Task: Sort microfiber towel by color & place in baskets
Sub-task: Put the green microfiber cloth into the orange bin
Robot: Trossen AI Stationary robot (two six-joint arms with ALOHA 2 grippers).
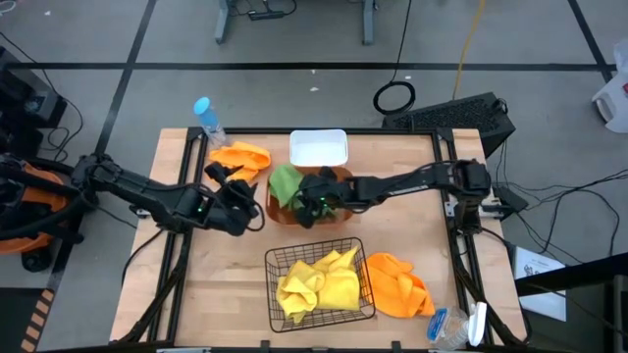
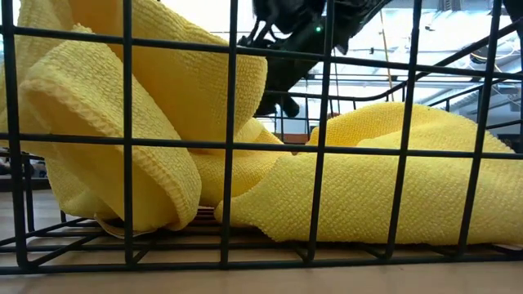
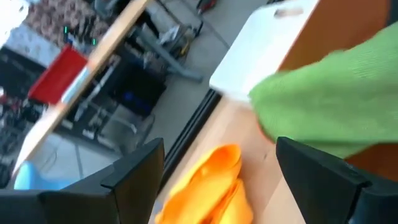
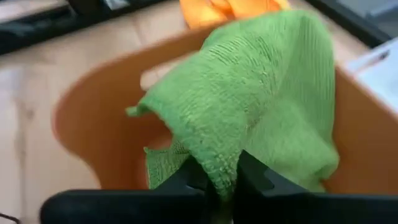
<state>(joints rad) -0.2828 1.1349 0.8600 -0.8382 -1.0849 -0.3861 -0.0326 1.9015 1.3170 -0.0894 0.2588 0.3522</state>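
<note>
Right tool (image 4: 214, 180) is pinching a green towel (image 4: 249, 106) over the orange tub (image 4: 93, 124); left tool (image 3: 217, 180) hangs spread wide, holding nothing.

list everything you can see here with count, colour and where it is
yellow towels: cannot count, yellow, in the black wire basket at the table's near edge
green towel: one visible, green, hanging over the orange-brown tub, pinched by the right end effector
orange towels: two, orange, one by the far left bottle, one right of the wire basket
white bin: one, white, behind the tub
bottles: two, one clear with blue cap, far left corner, one clear with white top, near right corner
left end effector: open, beside the far orange towel
right end effector: fingers closed on the green towel over the tub
</note>
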